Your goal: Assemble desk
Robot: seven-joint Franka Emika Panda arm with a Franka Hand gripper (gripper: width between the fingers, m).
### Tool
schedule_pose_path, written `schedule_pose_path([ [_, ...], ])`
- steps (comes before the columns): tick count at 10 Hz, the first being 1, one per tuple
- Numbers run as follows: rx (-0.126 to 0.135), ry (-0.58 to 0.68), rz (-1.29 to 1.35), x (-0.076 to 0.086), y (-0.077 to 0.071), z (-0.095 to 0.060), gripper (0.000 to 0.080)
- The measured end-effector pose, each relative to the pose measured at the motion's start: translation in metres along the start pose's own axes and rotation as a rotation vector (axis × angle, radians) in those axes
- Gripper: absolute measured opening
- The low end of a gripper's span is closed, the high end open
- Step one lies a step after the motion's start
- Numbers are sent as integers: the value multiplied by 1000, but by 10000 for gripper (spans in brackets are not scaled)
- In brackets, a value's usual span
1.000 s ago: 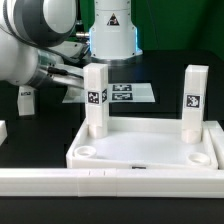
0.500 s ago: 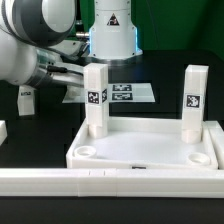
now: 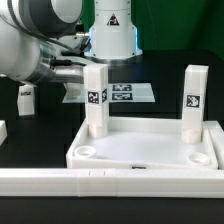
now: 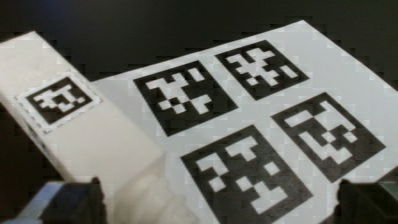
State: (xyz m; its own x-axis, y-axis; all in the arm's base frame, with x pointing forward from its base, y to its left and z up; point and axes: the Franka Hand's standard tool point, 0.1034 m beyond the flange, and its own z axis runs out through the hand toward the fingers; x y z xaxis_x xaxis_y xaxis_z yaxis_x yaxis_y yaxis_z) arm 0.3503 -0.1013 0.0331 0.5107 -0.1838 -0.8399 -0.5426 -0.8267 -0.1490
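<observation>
The white desk top (image 3: 140, 150) lies low in the exterior view, a rimmed tray with round corner sockets. Two tagged legs stand upright in its far corners, one on the left (image 3: 95, 98) and one on the right (image 3: 194, 98). A third tagged leg (image 3: 27, 100) lies loose on the dark table at the exterior view's left. My gripper (image 3: 76, 69) hangs behind the left upright leg, partly hidden by it. In the wrist view my gripper (image 4: 222, 205) is open and empty, with its fingertips (image 4: 71, 205) at the picture's edges. A tagged leg (image 4: 54, 100) shows beside it.
The marker board (image 3: 118, 93) lies flat behind the desk top and fills most of the wrist view (image 4: 249, 110). A long low white rail (image 3: 100, 181) runs along the front. A small white part (image 3: 3, 130) sits at the exterior view's left edge. The white base of my own robot arm stands at the back.
The arm has moved only slightly, over the marker board's near-left end. The desk parts have not moved.
</observation>
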Motion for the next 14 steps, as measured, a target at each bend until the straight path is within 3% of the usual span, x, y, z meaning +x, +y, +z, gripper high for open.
schedule_pose_path([
  [1, -31, 23, -93, 3, 1, -2, 649],
  [2, -57, 33, -159, 3, 2, 8, 649],
  [4, -138, 34, -212, 1, 1, 12, 649],
  [8, -137, 31, -214, 1, 3, 12, 649],
  [9, -188, 22, -274, 0, 6, 9, 649],
  [10, -257, 24, -306, -1, 4, 9, 649],
  [11, -300, 26, -349, -5, -1, 11, 649],
  [12, -316, 21, -393, -10, -3, 12, 649],
  [14, -311, 21, -401, -11, 0, 11, 649],
])
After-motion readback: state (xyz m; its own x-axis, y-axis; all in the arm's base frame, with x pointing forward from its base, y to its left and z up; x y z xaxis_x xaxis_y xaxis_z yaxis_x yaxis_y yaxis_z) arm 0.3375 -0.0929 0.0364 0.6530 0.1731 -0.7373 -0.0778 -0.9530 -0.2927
